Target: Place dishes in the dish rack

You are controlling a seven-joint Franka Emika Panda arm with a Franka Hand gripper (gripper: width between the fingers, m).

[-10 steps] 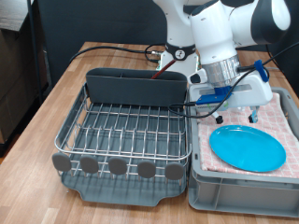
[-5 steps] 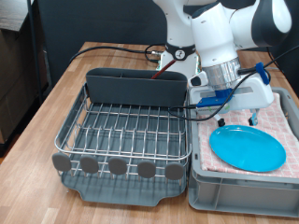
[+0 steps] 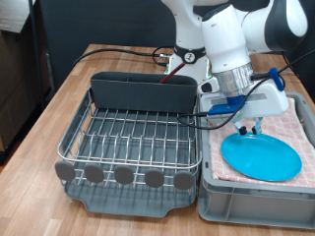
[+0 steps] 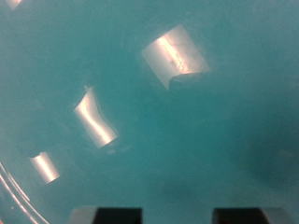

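So the blue plate [image 3: 260, 155] is lying flat, face up, on the pink checked cloth [image 3: 295, 128] in the grey crate [image 3: 258, 204] at the exterior view's right. It's oval, with its long axis running from back left to front right. The crate sits right beside the dish rack [image 3: 128, 146], which takes up the middle and left of the wooden surface [image 3: 69, 93]. The rack's wire grid has nothing on it, and its tall grey utensil caddy [image 3: 144, 92] stands along the far side, running left to right across the view. No cup or spoon that I can spot in either view. The white arm comes down from the top of the exterior view, and the hand [image 3: 250, 127] is right over the plate's far edge with the dark fingertips [image 3: 244, 129] at or just above the rim; can't tell if they actually touch. The wrist view is basically wall-to-wall blue plate [image 4: 149, 112] with a few bright glare patches, plus two dark fingertips [image 4: 106, 215] poking in at the edge, set some way apart. So the hand looks about half open and isn't gripping anything.
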